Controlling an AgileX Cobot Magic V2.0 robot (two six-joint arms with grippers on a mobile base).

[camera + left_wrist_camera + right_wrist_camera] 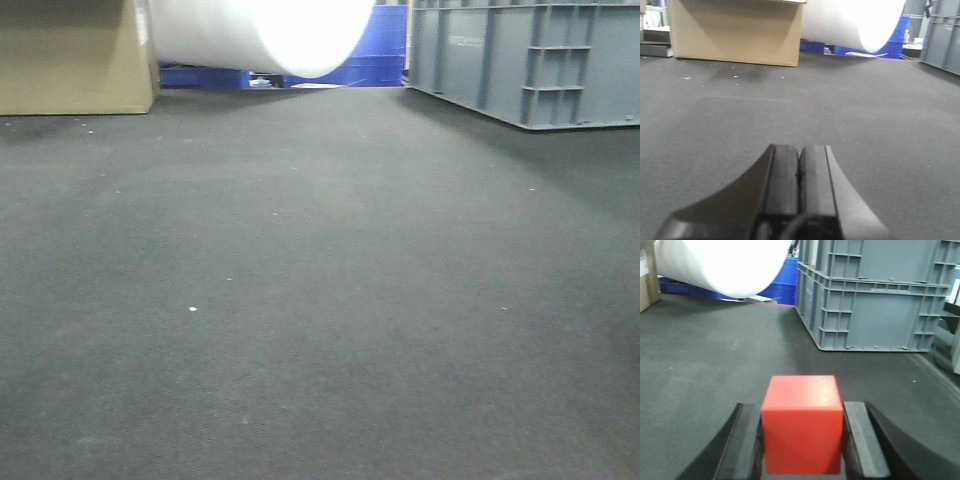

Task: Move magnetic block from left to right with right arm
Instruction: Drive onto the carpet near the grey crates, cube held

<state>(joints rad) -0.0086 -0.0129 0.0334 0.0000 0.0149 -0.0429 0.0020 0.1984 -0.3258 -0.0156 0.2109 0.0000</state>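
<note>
Dark grey mat [320,300]; cardboard box [70,55] far left, white roll [270,35] middle, grey crate [530,60] far right, blue bins [385,45] behind.

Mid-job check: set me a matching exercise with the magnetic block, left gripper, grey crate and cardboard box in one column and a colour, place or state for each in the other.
Things:
1. magnetic block
2. left gripper
3. grey crate
4. cardboard box

States:
A. fingers closed together, nothing between them
B. tan, back left in the front view
C. red, between the fingers of the right gripper
D. ribbed walls, back right in the front view

Pairs: 1-C, 2-A, 3-D, 4-B
</note>
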